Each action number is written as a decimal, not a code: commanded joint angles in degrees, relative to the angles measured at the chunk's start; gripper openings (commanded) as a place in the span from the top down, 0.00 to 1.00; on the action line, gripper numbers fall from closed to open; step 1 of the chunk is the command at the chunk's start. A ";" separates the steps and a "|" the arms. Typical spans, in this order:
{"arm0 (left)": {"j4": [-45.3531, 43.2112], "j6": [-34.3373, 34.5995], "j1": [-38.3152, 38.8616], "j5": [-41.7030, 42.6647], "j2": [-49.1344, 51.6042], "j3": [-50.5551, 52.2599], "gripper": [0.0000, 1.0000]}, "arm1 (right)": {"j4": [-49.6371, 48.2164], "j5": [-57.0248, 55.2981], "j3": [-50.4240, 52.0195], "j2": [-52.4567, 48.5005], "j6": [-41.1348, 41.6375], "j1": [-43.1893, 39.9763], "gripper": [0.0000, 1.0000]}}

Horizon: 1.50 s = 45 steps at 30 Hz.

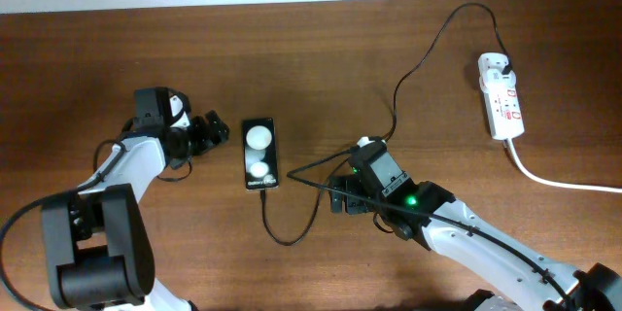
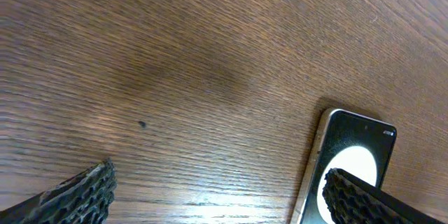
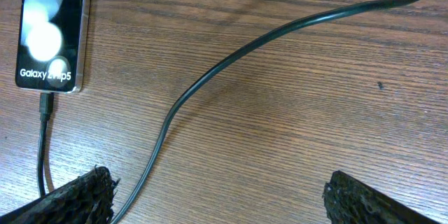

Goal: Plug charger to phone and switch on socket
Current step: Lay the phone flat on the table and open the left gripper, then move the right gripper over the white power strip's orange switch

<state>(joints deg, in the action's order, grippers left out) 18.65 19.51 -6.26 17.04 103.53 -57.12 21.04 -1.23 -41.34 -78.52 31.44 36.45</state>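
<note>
Phone [image 1: 259,154] was laid flat mid-worktop [image 1: 97,49], screen up, w/ charger [image 3: 203,75] plug seated in its bottom edge. Cable was looped below phone, then run past R claw [image 1: 337,197] up to socket [image 1: 501,97] at far right. L claw [image 1: 216,136] was held spread just left of phone, nothing gripped. R claw was spread too, empty, cable seen between its fingers

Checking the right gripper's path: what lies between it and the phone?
Right wrist view: only the charger cable crosses the table between right gripper and phone.
</note>
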 commanded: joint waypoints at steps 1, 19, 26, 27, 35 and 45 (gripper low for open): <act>0.50 0.76 -0.28 -0.98 0.61 -0.13 0.01 | 0.02 -0.94 -0.02 0.26 -0.15 -0.20 0.01; 0.50 0.76 -0.28 -0.98 0.61 -0.13 0.01 | 0.00 -0.94 -0.02 0.26 -0.15 -0.20 0.01; 0.48 0.76 -0.28 -0.98 0.61 -0.13 0.01 | 0.00 -0.92 -0.02 0.26 -0.15 -0.20 0.01; 0.48 0.76 -0.28 -0.98 0.61 -0.13 0.01 | 0.00 -0.92 -0.02 0.26 -0.13 -0.20 0.01; 0.50 0.76 -0.28 -0.98 0.61 -0.13 0.01 | 0.02 -0.92 -0.02 0.26 -0.13 -0.20 0.01; 0.50 0.76 -0.28 -0.98 0.61 -0.13 0.01 | 5.03 -0.92 -5.40 0.28 -0.20 -0.24 0.01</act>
<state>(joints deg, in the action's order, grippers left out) 18.65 19.51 -6.26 16.86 103.53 -57.12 22.50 -1.23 -41.76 -78.54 31.46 36.45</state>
